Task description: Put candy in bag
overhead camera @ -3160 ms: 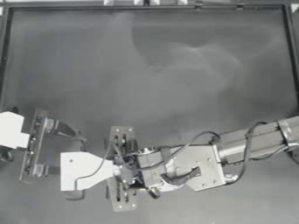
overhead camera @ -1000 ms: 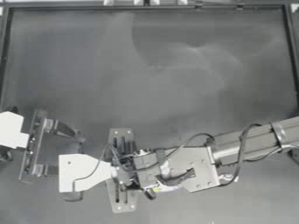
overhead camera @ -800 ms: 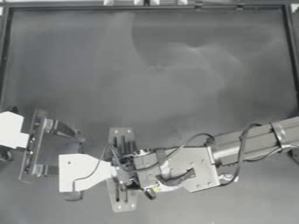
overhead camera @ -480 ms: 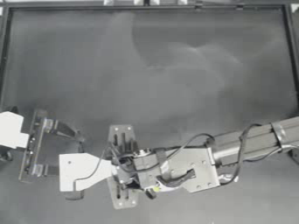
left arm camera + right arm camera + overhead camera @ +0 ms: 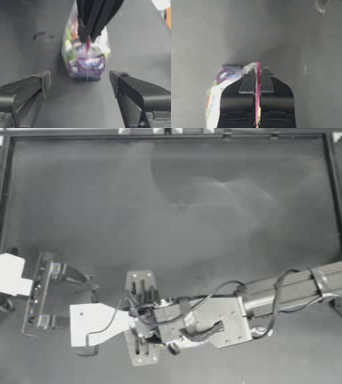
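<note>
My right gripper point(image 5: 257, 75) is pinching the bag's pink closure strip point(image 5: 258, 68), jaws pressed together on it, so the bag point(image 5: 86, 58) is hanging from the strip just off the table point(image 5: 174, 203), low and left of centre in the top view. My left gripper point(image 5: 80, 82) is sitting just beside it on the left, jaws spread wide and gripping nothing. I can't spot the loose candy anywhere. I'm guessing I'm at the closing or lifting stage; next I'd need the left jaws to steady the bag's side.
</note>
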You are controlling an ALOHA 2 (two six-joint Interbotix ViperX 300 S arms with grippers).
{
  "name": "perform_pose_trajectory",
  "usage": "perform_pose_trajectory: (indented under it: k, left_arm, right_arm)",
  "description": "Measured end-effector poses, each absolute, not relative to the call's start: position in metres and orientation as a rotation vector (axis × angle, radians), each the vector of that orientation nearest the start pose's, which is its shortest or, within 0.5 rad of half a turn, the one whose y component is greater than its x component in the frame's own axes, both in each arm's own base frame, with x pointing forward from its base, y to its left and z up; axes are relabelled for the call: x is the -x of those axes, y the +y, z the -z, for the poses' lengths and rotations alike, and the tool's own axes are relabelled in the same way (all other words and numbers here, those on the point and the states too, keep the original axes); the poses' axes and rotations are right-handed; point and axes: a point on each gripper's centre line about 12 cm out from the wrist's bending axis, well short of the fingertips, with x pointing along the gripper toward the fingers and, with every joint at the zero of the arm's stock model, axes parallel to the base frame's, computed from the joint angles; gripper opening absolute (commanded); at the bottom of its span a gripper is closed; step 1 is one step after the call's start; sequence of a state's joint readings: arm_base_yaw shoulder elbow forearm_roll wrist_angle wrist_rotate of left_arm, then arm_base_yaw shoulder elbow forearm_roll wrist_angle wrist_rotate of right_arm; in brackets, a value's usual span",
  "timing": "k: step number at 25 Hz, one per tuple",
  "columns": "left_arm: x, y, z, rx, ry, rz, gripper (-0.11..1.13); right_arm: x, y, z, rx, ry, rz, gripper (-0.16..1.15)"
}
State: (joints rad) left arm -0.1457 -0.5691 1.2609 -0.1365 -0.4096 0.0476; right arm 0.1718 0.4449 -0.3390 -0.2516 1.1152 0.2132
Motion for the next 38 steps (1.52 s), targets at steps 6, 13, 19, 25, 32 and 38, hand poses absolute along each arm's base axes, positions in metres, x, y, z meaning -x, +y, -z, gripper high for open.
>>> perform_pose_trajectory:
  k: [6,13,19,25,32,38]
  left_arm:
    - [-0.237,-0.031,-0.178,0.053,0.295,0.080,1.00]
    - [-0.247,-0.035,-0.176,0.061,0.274,0.081,1.00]
    - [-0.258,-0.037,-0.178,0.060,0.262,0.080,1.00]
    - [-0.268,-0.038,-0.177,0.077,0.219,0.060,1.00]
    - [-0.279,-0.045,-0.168,0.092,0.173,0.045,0.95]
    - [-0.286,-0.050,-0.164,0.100,0.127,0.035,0.94]
  right_arm:
    - [-0.517,0.064,-0.245,0.141,1.148,0.103,0.05]
    - [-0.517,0.065,-0.247,0.140,1.141,0.101,0.05]
    - [-0.513,0.067,-0.245,0.132,1.140,0.100,0.05]
    - [-0.507,0.068,-0.251,0.127,1.124,0.098,0.05]
    - [-0.505,0.069,-0.246,0.133,1.123,0.094,0.05]
    - [-0.505,0.069,-0.245,0.133,1.123,0.093,0.05]
